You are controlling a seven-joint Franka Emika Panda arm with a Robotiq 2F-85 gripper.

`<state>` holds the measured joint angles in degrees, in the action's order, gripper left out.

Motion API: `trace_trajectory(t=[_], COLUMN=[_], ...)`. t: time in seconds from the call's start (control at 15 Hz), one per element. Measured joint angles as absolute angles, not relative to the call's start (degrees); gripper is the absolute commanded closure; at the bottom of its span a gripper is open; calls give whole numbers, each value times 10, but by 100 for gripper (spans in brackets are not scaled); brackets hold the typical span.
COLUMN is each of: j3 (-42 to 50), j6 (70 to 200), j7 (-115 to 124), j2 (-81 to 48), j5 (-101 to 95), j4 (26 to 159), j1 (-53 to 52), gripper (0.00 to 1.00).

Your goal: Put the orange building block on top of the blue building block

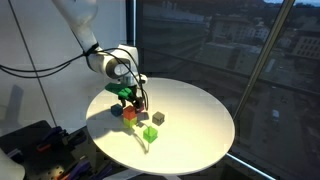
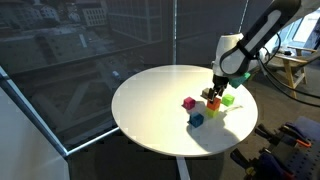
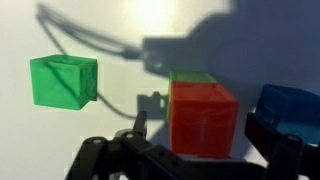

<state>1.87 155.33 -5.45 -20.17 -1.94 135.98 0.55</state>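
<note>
Wrist view, closest in: the gripper [image 3: 200, 128] hangs low over the table with its jaws apart, one dark finger [image 3: 140, 122] on either side of the orange block [image 3: 204, 112]. There's a gap on both sides, so nothing is pinched; it's released. The orange block sits on top of a yellow-green block, square between those fingers. Just beside it, at the right edge, is the blue block [image 3: 292, 104], partly behind the other finger. Whether the two cubes touch, I can't tell. Off to the left, well apart, sits a green cube [image 3: 62, 80]. A strip of the yellow-green block shows from under the orange block.

In an exterior view the gripper [image 2: 214, 94] is down among the cluster. The orange block [image 2: 212, 103] is under it and the blue block [image 2: 196, 119] lies nearer the camera. A magenta cube [image 2: 188, 102] sits off to one side, and the green cube [image 2: 228, 100] is on the far side. Farthest back, beyond the round table [image 2: 150, 100], is the dark window [image 2: 80, 50].
</note>
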Motion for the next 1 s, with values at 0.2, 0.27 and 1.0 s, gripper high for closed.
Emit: trace_trajectory(t=[0.2, 0.27, 1.0], j3=[19, 19, 19], j6=[1555, 1556, 1555], j7=[-55, -55, -55], j2=[-206, -208, -210], j5=[-19, -19, -19], j4=[1360, 1360, 1359], j1=[6, 6, 7], gripper=[28, 32, 72])
